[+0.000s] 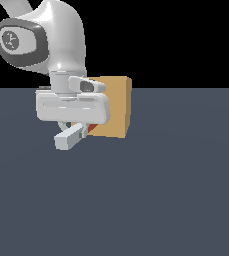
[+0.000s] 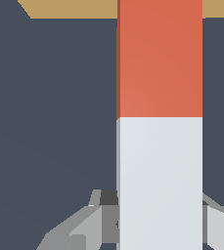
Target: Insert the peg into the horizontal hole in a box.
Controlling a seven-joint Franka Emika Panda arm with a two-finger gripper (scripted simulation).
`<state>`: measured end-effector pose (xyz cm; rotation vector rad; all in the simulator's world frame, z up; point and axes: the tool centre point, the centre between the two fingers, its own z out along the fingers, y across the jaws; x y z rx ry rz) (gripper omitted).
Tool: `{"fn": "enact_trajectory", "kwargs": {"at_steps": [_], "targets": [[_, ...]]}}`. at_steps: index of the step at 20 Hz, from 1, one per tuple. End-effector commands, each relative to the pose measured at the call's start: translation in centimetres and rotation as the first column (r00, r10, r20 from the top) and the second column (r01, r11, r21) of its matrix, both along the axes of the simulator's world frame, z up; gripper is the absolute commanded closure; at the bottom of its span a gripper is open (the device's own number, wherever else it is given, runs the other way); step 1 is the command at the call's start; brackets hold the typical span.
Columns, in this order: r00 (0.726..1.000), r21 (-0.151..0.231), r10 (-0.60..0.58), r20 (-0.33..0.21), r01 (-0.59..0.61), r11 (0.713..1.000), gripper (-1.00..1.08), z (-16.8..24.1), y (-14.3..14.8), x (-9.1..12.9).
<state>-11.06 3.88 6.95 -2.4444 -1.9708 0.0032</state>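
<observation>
You have a flat, dark slate-blue floor [image 1: 176, 190] carrying the scene; it runs back to a straight edge under a black backdrop. One thing sits directly on it: the tan box [image 1: 117, 107], resting flat and upright near that far edge. Around the box the surface shows the same plain colour, with no markings or seams. In the wrist view you see the same surface [image 2: 55, 107], with a strip of the box [image 2: 69, 9] beyond it.

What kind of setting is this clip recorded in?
A bare simulated test scene, it seems: flat slate-grey floor under a black void, a plain tan box, and a two-tone peg gripped between grey fingers.
</observation>
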Motion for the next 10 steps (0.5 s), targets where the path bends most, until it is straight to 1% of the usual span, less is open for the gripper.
{"fn": "enact_trajectory", "kwargs": {"at_steps": [1, 4, 10], "targets": [[1.000, 0.001, 0.001, 0.003, -0.001, 1.000, 1.08, 0.1, 1.1, 0.3], [1.000, 0.001, 0.001, 0.003, -0.001, 1.000, 1.08, 0.1, 3.1, 0.6], [1.000, 0.001, 0.001, 0.004, -0.001, 1.000, 1.08, 0.2, 7.9, 1.7]]}}
